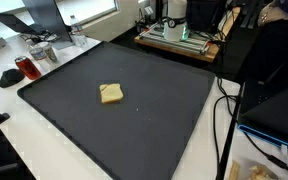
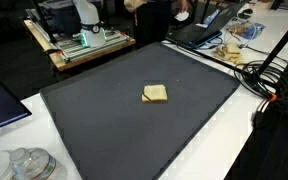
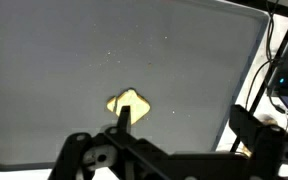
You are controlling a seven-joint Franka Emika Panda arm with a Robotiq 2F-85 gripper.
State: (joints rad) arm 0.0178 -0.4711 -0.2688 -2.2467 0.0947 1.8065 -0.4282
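A slice of bread [image 1: 111, 93] lies flat near the middle of a big dark mat [image 1: 164, 115]. It shows in both exterior views [image 2: 155, 93], and nothing else sits on the mat [image 2: 99, 115]. The mat lies on a white table [image 1: 54, 155]. In the wrist view the gripper [image 3: 159, 135] comes in from the bottom edge, high above the mat [image 3: 74, 50]. Its jaws are spread wide apart, with nothing between them. The bread [image 3: 129, 104] is at about 11 o'clock from the gripper and well apart from it. In an exterior view a red can [image 1: 24, 68] stands off the mat at 10 o'clock from the bread, with a clear jar [image 1: 42, 52] just beside it. A wooden stand [image 1: 179, 38] with the arm's base on it is at 1 o'clock, past the far edge of the mat. Black cables [image 1: 224, 120] run along the table at 3 o'clock. Only the lower part of the arm shows in the exterior views.
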